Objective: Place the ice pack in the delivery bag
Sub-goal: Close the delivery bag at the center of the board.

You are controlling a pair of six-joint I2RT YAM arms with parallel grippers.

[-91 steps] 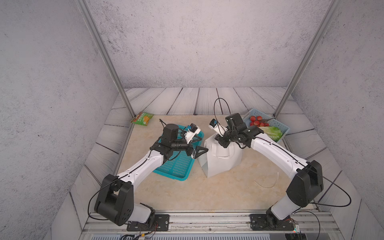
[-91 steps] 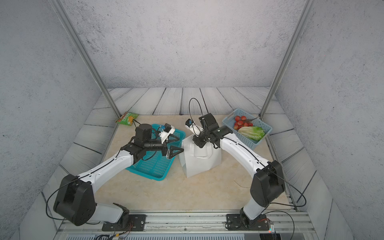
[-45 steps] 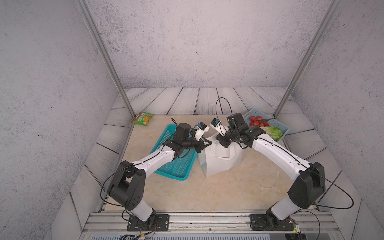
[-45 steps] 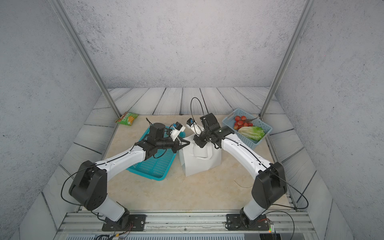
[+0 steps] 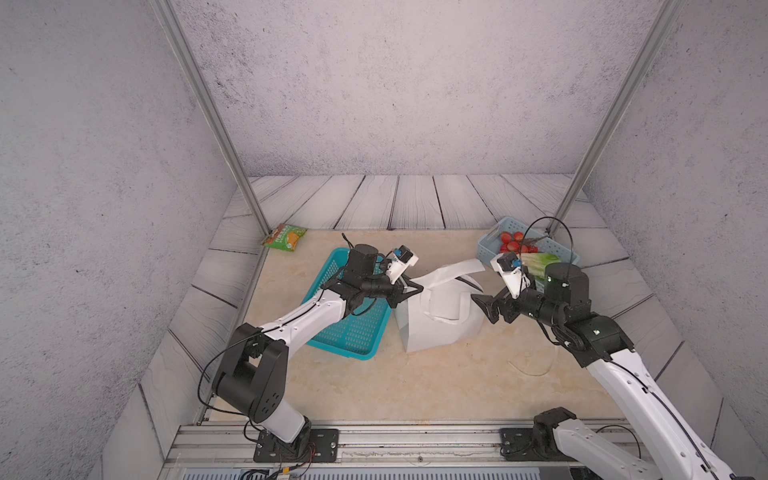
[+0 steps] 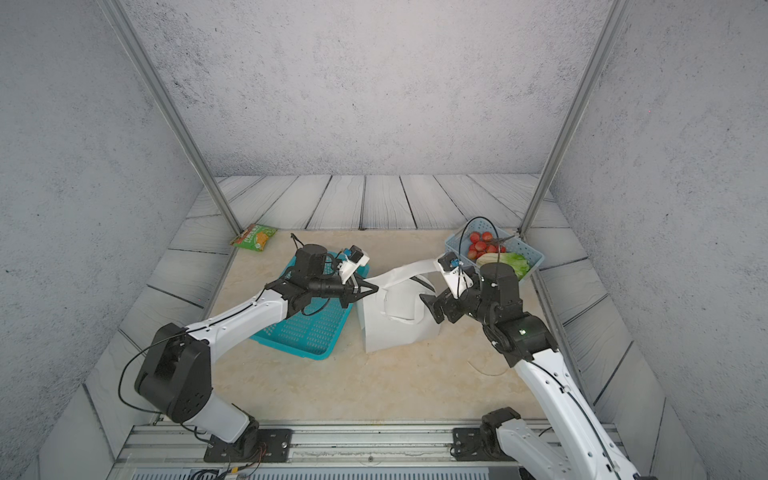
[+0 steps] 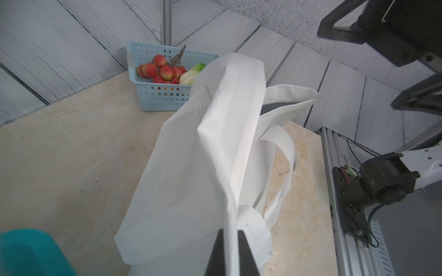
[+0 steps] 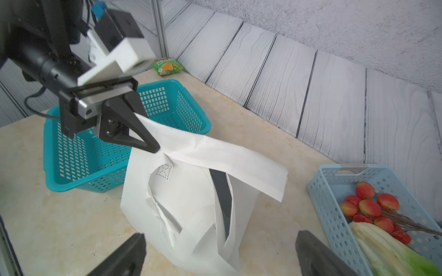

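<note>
Item: delivery bag (image 5: 436,328), white, soft non-woven fabric, standing slumped on the tabletop (image 5: 436,382) between a teal basket (image 5: 353,332) and a pale blue basket (image 5: 557,249) of red fruit and greens. Condition: top folded over, mouth nearly shut, with only a dark slit of lining showing in the right wrist view. Handling, as judged: light and limp, collapses when let go, and needs its rim held apart on two sides. The best holds are the handle straps or the stitched patches where they join the wall. Left hand (image 5: 411,291): fingers together, clamped on the folded rim at the bag's top left corner and holding it about in place. Right hand (image 5: 484,308): fingers wide apart, holding nothing, just beside the bag's far wall. Ice pack: not seen in any view. Markings: none on the bag. A green and orange snack packet (image 5: 286,238) lies by the back corner post, its print too small to read.
</note>
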